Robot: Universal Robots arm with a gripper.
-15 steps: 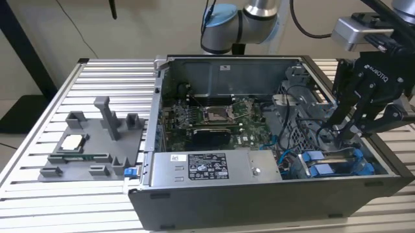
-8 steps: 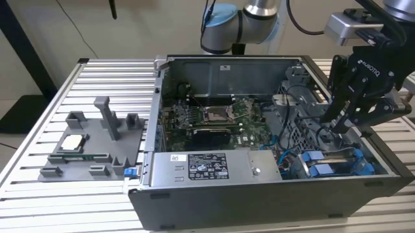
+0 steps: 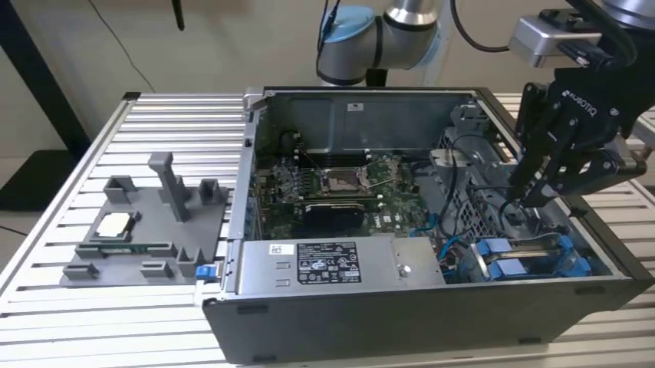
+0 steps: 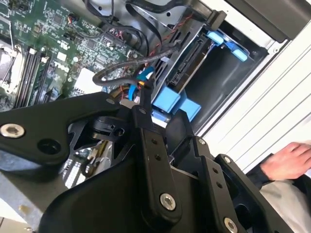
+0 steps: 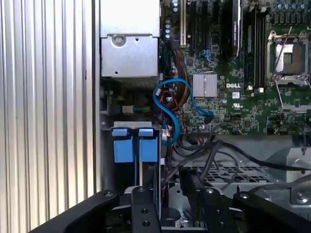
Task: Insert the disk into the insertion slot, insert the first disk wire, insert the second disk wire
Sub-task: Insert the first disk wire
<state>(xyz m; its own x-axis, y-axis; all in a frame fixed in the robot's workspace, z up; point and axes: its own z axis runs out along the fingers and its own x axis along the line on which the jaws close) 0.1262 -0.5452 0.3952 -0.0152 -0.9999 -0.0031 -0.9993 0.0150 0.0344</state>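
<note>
Take the exterior view as a dial centred on the case [image 3: 430, 330]. The gripper [image 3: 526, 201] hangs at 3 o'clock, low inside the side wall. The slot [image 3: 532, 264] lies just beyond it at about 4 o'clock.

The disk [image 4: 192, 63] already sits in that slot. In the first wrist view its blue tabs [image 5: 122, 145] stand side by side at the cage mouth. The step in hand therefore looks like a wire insertion.

In the second wrist view the fingertips [image 4: 138, 109] are part open just short of what seems to be the end of the blue wire [image 4: 144, 74]. The tangle there is dense enough that I would not swear which wire it is.

To do this well, I judge three things matter:
- **Alignment:** hold the plug square to the disk's connector edge and drive it straight along that edge's normal. A tilted plug is likely to jam rather than seat.
- **Force:** keep the push light. The grip will be on a small plug, and it may twist in the pads if pressed hard.
- **Clearance:** loose black cables [image 4: 116, 73] loop close beside the fingertips, between them and the board [image 5: 228, 97]. They could snag a finger or get trapped ahead of the plug.

A hand [image 4: 291, 160] rests outside the case near the arm, so slow travel is wise. The tray [image 3: 143, 238], at 9 o'clock, is well apart and plays no part.
</note>
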